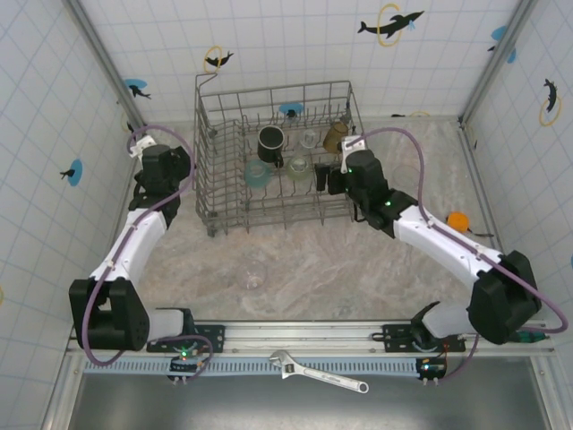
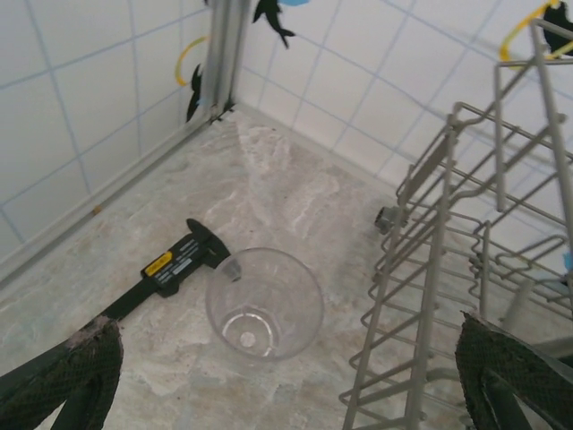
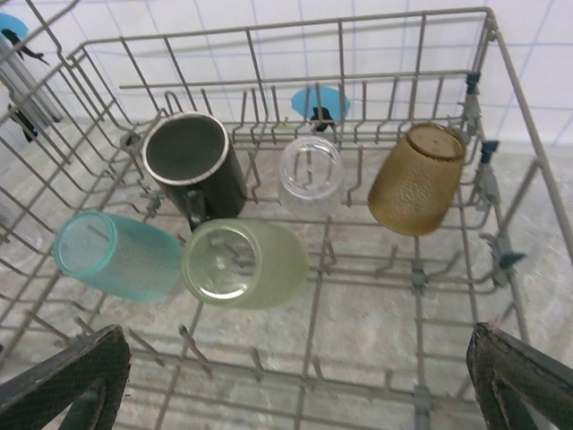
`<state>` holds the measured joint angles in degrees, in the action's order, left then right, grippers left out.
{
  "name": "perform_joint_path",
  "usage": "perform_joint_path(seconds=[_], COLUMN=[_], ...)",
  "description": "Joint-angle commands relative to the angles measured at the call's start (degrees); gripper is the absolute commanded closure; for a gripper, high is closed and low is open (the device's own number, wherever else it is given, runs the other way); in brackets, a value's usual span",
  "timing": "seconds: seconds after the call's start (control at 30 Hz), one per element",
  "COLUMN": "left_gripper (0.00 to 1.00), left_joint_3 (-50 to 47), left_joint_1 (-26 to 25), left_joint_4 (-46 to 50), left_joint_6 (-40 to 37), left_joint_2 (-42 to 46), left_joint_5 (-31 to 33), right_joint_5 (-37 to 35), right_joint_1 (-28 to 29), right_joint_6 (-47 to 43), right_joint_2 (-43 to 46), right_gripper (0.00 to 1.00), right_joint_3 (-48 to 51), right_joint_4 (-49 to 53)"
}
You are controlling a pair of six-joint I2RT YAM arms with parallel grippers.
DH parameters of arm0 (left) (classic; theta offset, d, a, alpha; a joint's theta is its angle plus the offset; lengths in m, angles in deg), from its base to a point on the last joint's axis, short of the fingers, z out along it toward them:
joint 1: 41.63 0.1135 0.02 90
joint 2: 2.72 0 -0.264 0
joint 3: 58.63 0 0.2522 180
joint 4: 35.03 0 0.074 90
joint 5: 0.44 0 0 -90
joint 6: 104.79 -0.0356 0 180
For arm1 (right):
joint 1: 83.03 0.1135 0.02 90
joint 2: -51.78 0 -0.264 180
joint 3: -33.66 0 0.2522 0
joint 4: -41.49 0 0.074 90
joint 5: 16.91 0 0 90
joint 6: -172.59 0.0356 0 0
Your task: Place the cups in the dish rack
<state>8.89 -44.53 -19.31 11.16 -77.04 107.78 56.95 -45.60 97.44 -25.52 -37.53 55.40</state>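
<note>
The grey wire dish rack (image 1: 219, 210) stands at the back middle of the table. Inside lie a black mug (image 3: 192, 161), a teal cup (image 3: 112, 255), a pale green cup (image 3: 246, 264), a clear glass (image 3: 311, 175) and an amber tumbler (image 3: 419, 177). My right gripper (image 3: 295, 394) hovers open above the rack's front right part (image 1: 336, 175), holding nothing. My left gripper (image 2: 286, 385) is open just left of the rack (image 1: 170, 166), above a clear glass (image 2: 264, 303) standing upright on the table. Another clear glass (image 1: 254, 271) sits on the table in front of the rack.
A black caliper (image 2: 170, 267) lies left of the glass under my left gripper, near the tiled wall. A small orange round object (image 1: 458, 219) rests by the right arm. A wrench (image 1: 318, 372) lies on the front rail. Tiled walls close in both sides.
</note>
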Motion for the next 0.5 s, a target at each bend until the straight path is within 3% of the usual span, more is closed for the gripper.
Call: perform_joint_path(seconds=[0.0,0.27,0.47], left_gripper=[0.03,0.03,0.03], left_joint_3=[1.05,1.51,3.48], left_joint_1=[1.48,9.56,13.18], left_joint_4=[5.09,5.51,4.10], left_joint_6=[4.92,11.27,10.62], left_joint_2=[-1.81,-4.87,-7.87], left_joint_5=[1.80,-6.92,-10.90], right_joint_5=[-2.02,-0.15,0.21], right_joint_1=[-0.42,-1.67,-2.44], right_joint_6=[-1.03,-0.17,-0.18], right_joint_2=[4.11,7.84,10.28], right_gripper=[0.00,0.00,0.00], right_joint_3=[3.30,6.63,9.60], right_joint_4=[1.32,1.10,0.93])
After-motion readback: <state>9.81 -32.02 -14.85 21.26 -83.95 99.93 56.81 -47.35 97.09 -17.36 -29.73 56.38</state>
